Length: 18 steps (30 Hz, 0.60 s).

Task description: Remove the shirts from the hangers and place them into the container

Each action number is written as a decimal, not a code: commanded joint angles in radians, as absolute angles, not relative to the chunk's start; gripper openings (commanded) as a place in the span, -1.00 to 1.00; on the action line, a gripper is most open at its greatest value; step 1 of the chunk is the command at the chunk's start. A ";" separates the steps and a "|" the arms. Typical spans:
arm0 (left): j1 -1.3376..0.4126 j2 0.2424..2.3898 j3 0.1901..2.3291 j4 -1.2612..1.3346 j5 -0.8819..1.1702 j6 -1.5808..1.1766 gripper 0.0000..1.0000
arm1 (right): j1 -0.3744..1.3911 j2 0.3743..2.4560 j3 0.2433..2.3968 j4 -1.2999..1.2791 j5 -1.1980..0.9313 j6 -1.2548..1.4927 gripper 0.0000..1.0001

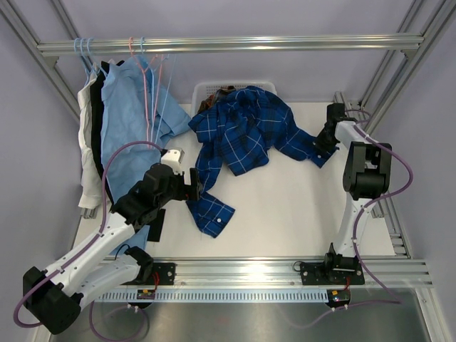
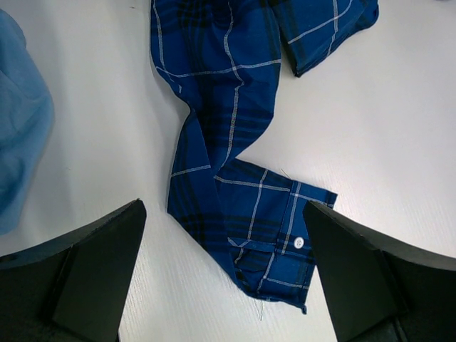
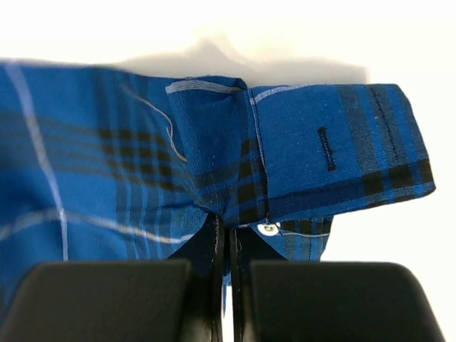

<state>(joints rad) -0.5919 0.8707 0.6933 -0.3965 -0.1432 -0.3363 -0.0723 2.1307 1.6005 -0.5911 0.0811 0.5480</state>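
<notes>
A dark blue shirt point(image 1: 242, 132) with thin light checks lies spread on the white table, its top draped over the white container point(image 1: 206, 89) at the back. My right gripper point(image 1: 318, 148) is shut on the shirt's right sleeve cuff point(image 3: 335, 153); the jaws point(image 3: 226, 229) pinch the cloth beside a white button. My left gripper point(image 1: 194, 187) hangs open above the left sleeve cuff point(image 2: 274, 246), one finger on each side point(image 2: 222, 214) and not touching it. Light blue point(image 1: 132, 121), black and white shirts hang on pink and pale blue hangers point(image 1: 146, 78) at the left.
The hanging rail point(image 1: 228, 45) crosses the back of the frame. A bit of reddish-dark cloth point(image 1: 208, 102) shows in the container under the blue shirt. Frame posts stand at both sides. The light blue shirt's hem point(image 2: 21, 135) hangs close to my left gripper.
</notes>
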 commanded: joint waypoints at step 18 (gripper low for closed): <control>-0.595 0.850 0.693 -0.374 -0.189 -0.330 0.98 | 0.278 2.315 2.308 -0.273 -0.581 0.636 -1.00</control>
<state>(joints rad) -0.5919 0.8715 0.6933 -0.4026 -0.1585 -0.3363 0.2707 2.2501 2.1952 -0.3481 -0.4797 0.5476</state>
